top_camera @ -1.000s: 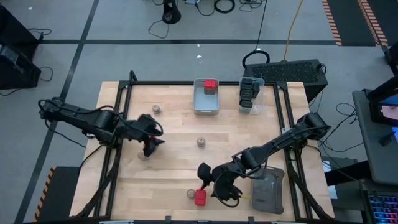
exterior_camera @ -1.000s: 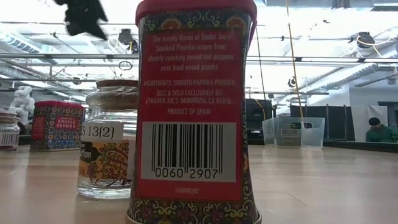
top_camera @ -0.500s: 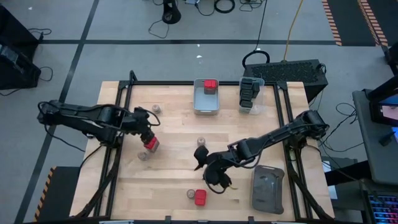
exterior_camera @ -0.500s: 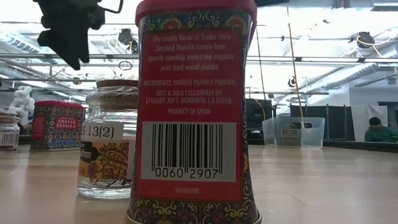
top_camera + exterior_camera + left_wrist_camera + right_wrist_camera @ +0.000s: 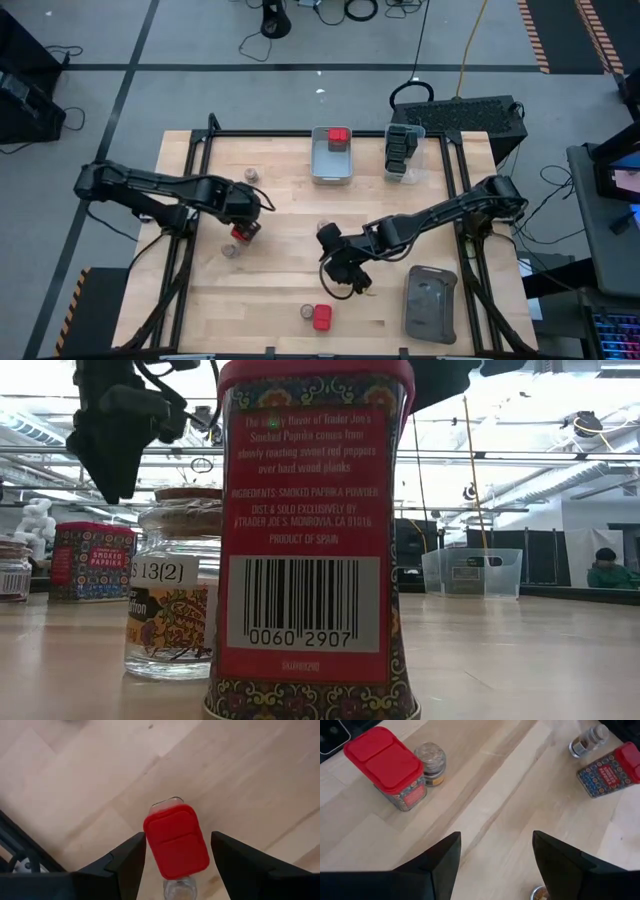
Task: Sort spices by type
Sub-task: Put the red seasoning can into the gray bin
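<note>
1. Spices are spread over the wooden table (image 5: 280, 290), and I read them from the left arm's side across.
2. My left gripper (image 5: 177, 836) hangs over a red-capped tin (image 5: 175, 840) on the left part of the table. Its fingers are spread, with a gap on each side of the cap, so it grips nothing.
3. One round jar (image 5: 230, 250) stands just beside that tin, toward the front edge. Another jar (image 5: 251, 175) sits farther back.
4. In the middle, a lone jar (image 5: 323, 228) stands near the right arm's wrist.
5. At the front edge, a jar (image 5: 307, 314) and a red-capped tin (image 5: 322, 318) stand side by side, almost touching.
6. At the back, the grey bin (image 5: 318, 165) holds one red-capped tin (image 5: 338, 135). The clear bin (image 5: 412, 172) to its right holds the dark black containers (image 5: 398, 148).
7. My right gripper (image 5: 495, 840) hovers over bare wood right of centre, its fingers wide apart and empty.
8. On the far right, at the front, lies the flat dark grey tray (image 5: 430, 305).
</note>
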`<move>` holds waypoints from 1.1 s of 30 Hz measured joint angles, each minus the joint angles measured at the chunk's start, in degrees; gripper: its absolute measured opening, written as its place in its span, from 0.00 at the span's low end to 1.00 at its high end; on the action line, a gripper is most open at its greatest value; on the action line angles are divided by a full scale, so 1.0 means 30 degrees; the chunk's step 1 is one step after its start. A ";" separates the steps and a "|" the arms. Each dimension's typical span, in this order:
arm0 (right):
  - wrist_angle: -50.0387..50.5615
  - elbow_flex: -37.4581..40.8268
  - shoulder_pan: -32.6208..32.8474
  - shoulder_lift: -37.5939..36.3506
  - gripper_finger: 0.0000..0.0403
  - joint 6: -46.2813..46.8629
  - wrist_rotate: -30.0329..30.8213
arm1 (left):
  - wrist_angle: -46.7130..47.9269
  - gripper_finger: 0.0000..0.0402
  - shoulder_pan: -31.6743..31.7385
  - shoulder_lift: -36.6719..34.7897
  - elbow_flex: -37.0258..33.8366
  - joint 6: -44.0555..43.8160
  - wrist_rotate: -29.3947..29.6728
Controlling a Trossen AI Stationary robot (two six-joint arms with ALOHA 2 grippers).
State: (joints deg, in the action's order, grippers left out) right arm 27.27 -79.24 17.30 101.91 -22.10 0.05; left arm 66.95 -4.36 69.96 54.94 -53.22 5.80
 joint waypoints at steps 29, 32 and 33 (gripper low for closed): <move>0.0028 0.0000 -0.0158 0.0000 0.57 0.0078 -0.0029 | -0.0222 0.57 0.0000 0.0939 -0.0007 0.1866 0.1763; 0.0062 0.0000 -0.0152 0.0000 0.57 0.0078 -0.0029 | -0.0222 0.57 0.0000 0.0941 -0.0007 0.1860 0.1985; 0.0115 0.0000 -0.0152 0.0000 0.57 0.0078 -0.0029 | -0.0229 0.57 0.0002 0.0939 -0.0007 0.1856 0.2004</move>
State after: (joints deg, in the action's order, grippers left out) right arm 27.61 -79.24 16.84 101.91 -21.87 -0.03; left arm 66.26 -4.35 72.77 54.92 -47.65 11.81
